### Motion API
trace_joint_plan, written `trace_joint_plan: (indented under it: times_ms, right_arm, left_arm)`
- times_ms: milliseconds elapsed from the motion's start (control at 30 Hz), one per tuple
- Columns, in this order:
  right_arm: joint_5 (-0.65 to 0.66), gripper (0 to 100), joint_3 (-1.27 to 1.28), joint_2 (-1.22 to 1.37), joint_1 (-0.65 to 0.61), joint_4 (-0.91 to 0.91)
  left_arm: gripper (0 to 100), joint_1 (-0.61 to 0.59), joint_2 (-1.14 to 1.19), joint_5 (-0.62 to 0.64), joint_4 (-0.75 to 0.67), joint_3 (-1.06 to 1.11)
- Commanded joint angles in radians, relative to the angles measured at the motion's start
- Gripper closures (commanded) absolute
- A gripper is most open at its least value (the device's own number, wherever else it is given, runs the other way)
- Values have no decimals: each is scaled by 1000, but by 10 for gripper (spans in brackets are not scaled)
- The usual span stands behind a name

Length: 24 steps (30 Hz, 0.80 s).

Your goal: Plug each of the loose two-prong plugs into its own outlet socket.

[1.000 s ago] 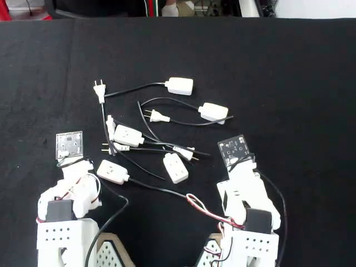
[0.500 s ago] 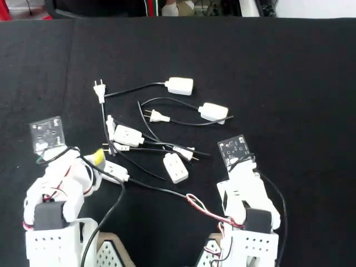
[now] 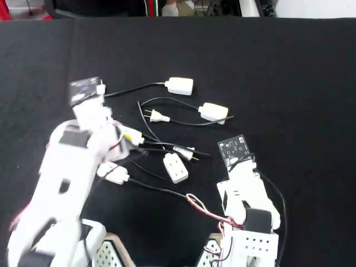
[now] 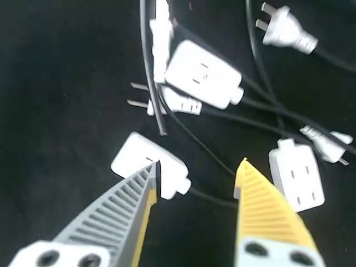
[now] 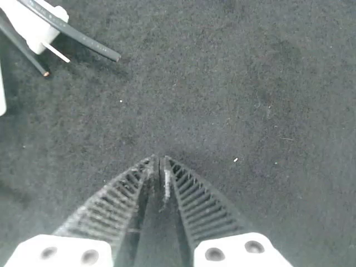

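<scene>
Right gripper: jaws closed on nothing, low over the bare black table, beside the cord tangle. Left gripper: jaws open and empty, above the tangle, with one fingertip over the near socket. Beyond lie a loose plug and the far socket, both unconnected.

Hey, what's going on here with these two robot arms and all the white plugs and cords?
The left arm is stretched over the tangle of cords on the black table, its left gripper open and empty near a white outlet socket. The right gripper is shut on nothing over bare table. The two-prong plugs in sight lie loose, none plugged in yet.
</scene>
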Motion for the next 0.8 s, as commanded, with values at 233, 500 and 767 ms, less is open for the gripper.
trace_joint_plan:
  times_ms: [233, 500, 767]
  right_arm:
    - [3, 985, -7, -27, 9, 3]
    - [3, 985, -7, -27, 9, 3]
    - [3, 985, -7, -27, 9, 3]
  left_arm:
    - [770, 51, 628, 180, 127, -489]
    - [769, 53, 795, 302, 135, -676]
    - [766, 177, 798, 207, 264, -700]
